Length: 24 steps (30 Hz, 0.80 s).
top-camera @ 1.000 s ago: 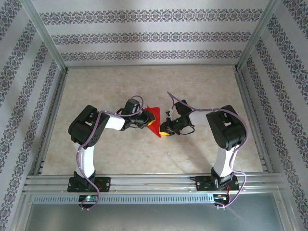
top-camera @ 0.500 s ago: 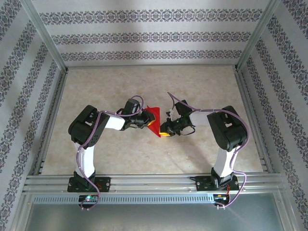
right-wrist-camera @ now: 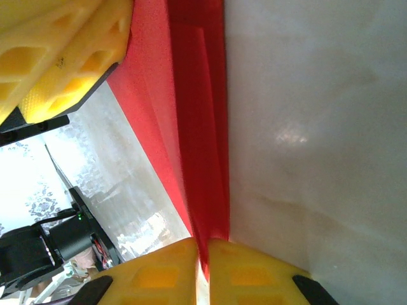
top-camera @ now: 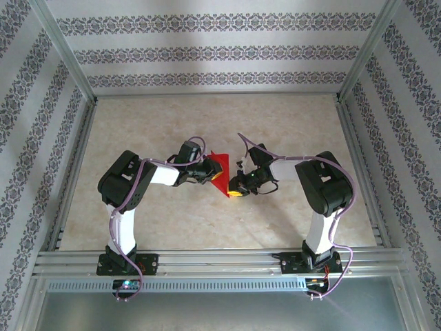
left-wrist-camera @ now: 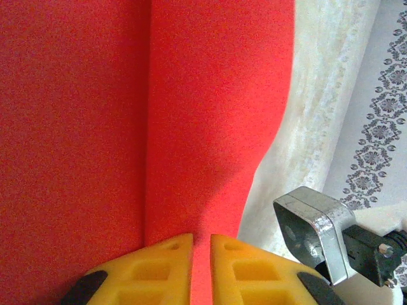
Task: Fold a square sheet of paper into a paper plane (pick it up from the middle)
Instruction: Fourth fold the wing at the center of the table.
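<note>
Red paper plane, one, clamped by left gripper, right gripper.

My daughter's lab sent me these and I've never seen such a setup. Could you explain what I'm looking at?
Two robot arms are bolted at a table's near edge. The wide picture looks down from above and behind them; the other two come from a camera on each wrist. Between the arms, over the pale table, is a creased sheet of red paper, folded to a point. The left gripper and the right gripper each pinch it between yellow fingers.
</note>
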Each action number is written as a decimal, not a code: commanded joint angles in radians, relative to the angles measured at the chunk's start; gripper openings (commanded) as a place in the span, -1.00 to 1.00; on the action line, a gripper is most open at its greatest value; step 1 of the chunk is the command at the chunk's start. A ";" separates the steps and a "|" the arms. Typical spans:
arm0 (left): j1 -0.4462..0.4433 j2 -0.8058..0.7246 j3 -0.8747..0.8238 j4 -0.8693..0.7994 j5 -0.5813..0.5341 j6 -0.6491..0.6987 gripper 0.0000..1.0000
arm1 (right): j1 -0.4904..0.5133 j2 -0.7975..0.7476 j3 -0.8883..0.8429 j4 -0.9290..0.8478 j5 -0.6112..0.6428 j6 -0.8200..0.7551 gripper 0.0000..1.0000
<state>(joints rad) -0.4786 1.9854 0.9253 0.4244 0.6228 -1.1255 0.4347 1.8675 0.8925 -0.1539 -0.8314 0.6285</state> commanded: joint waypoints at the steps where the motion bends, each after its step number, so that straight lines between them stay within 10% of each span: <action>1: -0.010 0.035 -0.015 -0.183 -0.076 0.016 -0.69 | 0.007 0.018 0.003 -0.050 0.058 -0.019 -0.72; 14: -0.009 0.038 -0.002 -0.229 -0.084 0.014 -0.69 | 0.041 0.055 0.011 -0.107 0.166 -0.026 -0.82; 24: -0.009 0.042 -0.002 -0.245 -0.086 0.021 -0.69 | -0.015 -0.169 0.002 -0.132 0.168 -0.035 -0.45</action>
<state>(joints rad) -0.4786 1.9850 0.9535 0.3603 0.6170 -1.1252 0.4400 1.7760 0.9047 -0.2443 -0.7136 0.6209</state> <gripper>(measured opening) 0.154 0.272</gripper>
